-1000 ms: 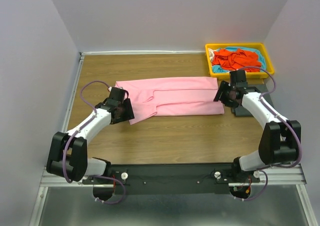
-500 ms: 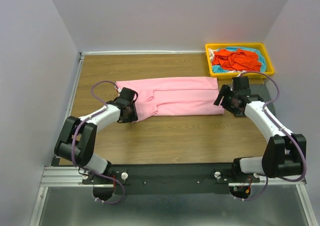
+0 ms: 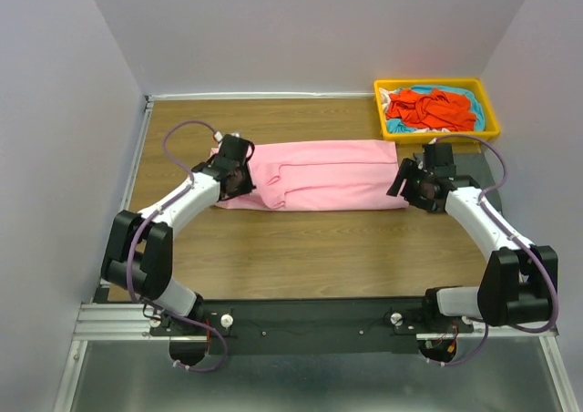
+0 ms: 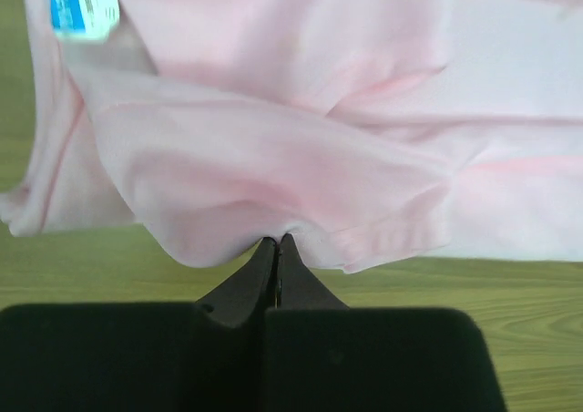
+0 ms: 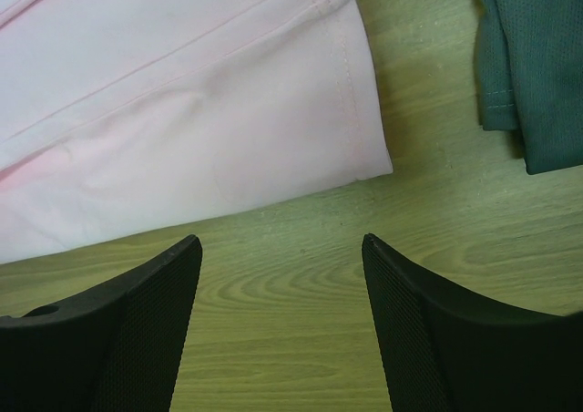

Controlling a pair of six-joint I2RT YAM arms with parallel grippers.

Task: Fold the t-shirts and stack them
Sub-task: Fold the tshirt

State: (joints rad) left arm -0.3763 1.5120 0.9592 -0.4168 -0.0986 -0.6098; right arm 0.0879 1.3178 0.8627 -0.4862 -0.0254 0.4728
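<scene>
Top: pink shirt (image 3: 319,173) lies folded long, mid-table (image 3: 301,248); left claw (image 3: 239,177) at its 9 o'clock end, right claw (image 3: 405,182) at 3 o'clock.
Left wrist: claw pinched on limp hem fold. Likely soft and light; grip doubled edges.
Right wrist: claw spread wide, holding nothing, beside shirt corner.

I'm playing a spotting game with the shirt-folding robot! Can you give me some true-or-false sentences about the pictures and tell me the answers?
1. The left gripper is pinching the light pink cotton t-shirt. True.
2. The right gripper is shut on the dark grey t-shirt. False: it is open and holds nothing; the dark grey t-shirt lies off to one side.
3. The orange-red t-shirt lies in the yellow plastic tray. True.
4. The turquoise t-shirt is spread flat on the wooden table. False: it is bunched up in the tray.
</scene>
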